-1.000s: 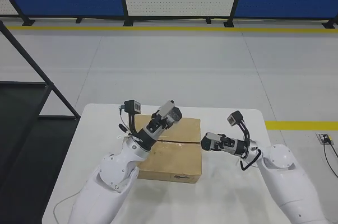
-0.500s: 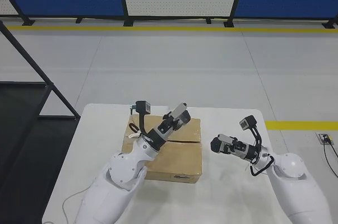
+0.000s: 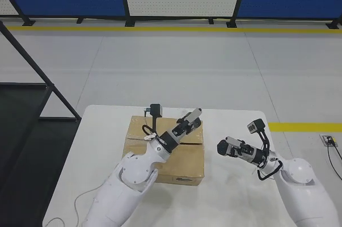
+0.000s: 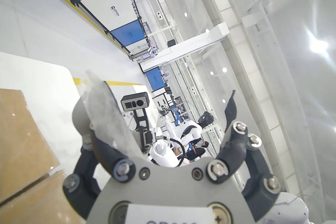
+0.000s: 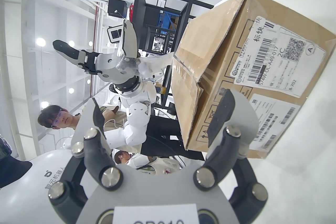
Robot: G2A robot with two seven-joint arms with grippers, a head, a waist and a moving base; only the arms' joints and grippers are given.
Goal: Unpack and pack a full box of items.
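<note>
Trailing clear tape (image 5: 157, 62), left claw (image 3: 194, 115) spread | box (image 5: 215, 33) side: barcode labels (image 5: 278, 62)

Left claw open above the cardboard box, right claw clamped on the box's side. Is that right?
Not quite. The right claw is open and clear of the cardboard box, beside it over the table, as the top view shows. The left claw is open above the box.

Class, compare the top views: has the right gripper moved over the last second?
Yes. The right gripper has drawn back from the cardboard box. It was at the box's side edge, and bare table now shows between them.
</note>
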